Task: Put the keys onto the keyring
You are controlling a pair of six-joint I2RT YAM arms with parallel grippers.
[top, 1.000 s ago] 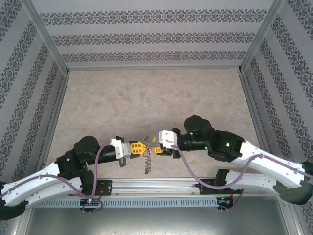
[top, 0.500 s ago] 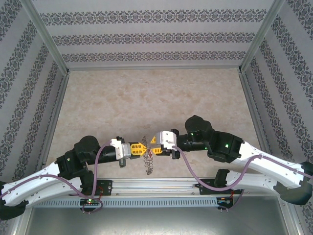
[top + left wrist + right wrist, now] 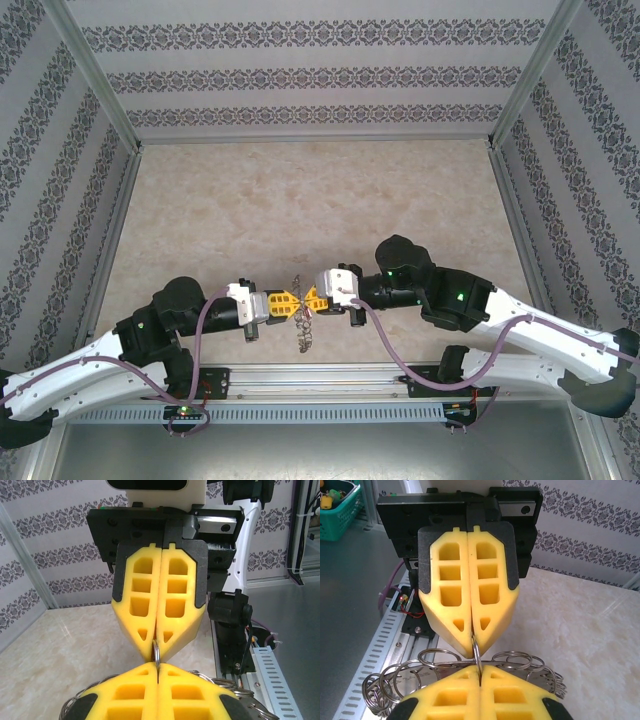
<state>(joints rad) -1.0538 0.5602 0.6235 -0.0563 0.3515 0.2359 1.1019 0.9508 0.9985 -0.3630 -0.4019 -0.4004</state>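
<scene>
The left gripper point(image 3: 157, 667) and the right gripper point(image 3: 480, 669) meet tip to tip above the near edge of the bench point(image 3: 300, 200). Each is closed fully on the same thin loop of the keyring point(image 3: 476, 652) — one side apiece. Pinched this way, the loop stands edge-on and steady, probably so its coil can be worked apart for a key. The other linked loops point(image 3: 395, 685) sag free beneath the tips.

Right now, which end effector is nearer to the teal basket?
Left. In the right wrist view the teal basket sits well behind the left end effector; the right end effector faces it tip to tip, so lies farther from the basket.
</scene>
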